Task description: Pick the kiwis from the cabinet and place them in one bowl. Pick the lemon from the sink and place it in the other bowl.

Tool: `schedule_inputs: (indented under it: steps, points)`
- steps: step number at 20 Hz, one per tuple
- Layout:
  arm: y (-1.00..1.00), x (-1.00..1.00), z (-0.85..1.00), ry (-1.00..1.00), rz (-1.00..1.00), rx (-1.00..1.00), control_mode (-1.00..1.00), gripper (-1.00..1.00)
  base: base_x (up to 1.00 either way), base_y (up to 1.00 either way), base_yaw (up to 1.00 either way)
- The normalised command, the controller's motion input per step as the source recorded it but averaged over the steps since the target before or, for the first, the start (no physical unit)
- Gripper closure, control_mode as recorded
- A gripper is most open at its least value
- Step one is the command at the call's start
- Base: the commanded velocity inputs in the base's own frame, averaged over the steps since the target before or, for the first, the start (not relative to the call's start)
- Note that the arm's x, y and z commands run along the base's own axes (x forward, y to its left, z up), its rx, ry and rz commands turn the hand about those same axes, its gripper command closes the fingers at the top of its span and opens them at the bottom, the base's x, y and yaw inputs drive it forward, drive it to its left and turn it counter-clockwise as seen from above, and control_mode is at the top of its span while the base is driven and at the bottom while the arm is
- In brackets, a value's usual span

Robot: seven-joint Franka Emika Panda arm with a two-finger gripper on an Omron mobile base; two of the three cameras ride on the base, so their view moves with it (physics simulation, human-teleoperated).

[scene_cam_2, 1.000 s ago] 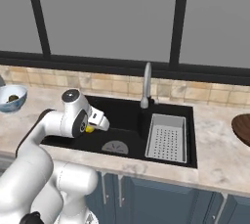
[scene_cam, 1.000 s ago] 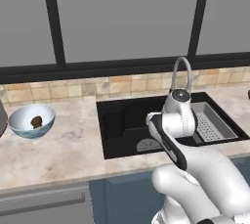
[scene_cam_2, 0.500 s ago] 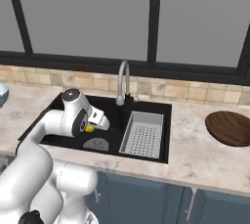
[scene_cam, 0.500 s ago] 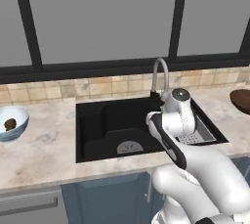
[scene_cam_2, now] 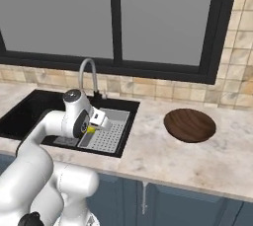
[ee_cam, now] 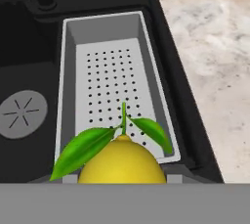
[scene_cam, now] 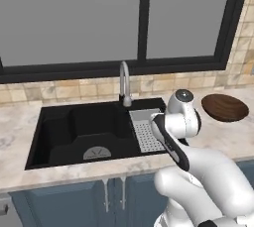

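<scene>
My gripper [scene_cam_2: 93, 127] is shut on the lemon [ee_cam: 121, 162], a bright yellow fruit with green leaves and a stem. It hangs above the near end of the grey perforated tray [ee_cam: 112, 71] in the black sink [scene_cam: 74, 132]. From the right base view a sliver of the lemon [scene_cam_2: 90, 130] shows under the hand. A dark brown round bowl [scene_cam_2: 189, 125] sits on the counter to the right of the sink, apart from the gripper. The kiwis are out of view.
A tall curved silver tap [scene_cam: 124, 85] rises behind the sink, close to the arm. Marble counter [ee_cam: 210, 47] stretches right of the basin around the brown bowl [scene_cam: 224, 107]. Dark-framed windows and a tiled wall stand behind.
The base has driven to the right, so the whole scene slid left. The light blue bowl left the picture and the brown bowl came in. The lemon stays in the shut gripper.
</scene>
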Motion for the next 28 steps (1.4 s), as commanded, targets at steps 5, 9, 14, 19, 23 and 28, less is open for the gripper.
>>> schedule_inputs:
  steps: [5, 9, 14, 19, 23, 28]
  points:
    - [0.00, 0.00, 0.00, 0.00, 0.00, 0.00, 1.00, 1.00, 0.00, -0.78, 0.06]
    - [-0.03, -0.01, 0.00, 0.00, 0.00, 0.00, -1.00, 1.00, 0.00, -0.20, 0.00]
    - [-0.05, 0.06, 0.22, 0.01, 0.00, 0.00, -1.00, 1.00, 0.00, 0.00, 0.00]
    - [-0.40, 0.14, 0.62, 0.03, -0.04, -0.03, -1.00, 1.00, 0.00, 0.00, 0.00]
    - [-0.61, 0.20, 0.59, 0.04, -0.09, 0.00, -1.00, 1.00, 0.00, 0.00, 0.00]
    - [-0.63, 0.20, 0.66, 0.07, -0.09, 0.00, -1.00, 1.00, 0.00, 0.00, 0.00]
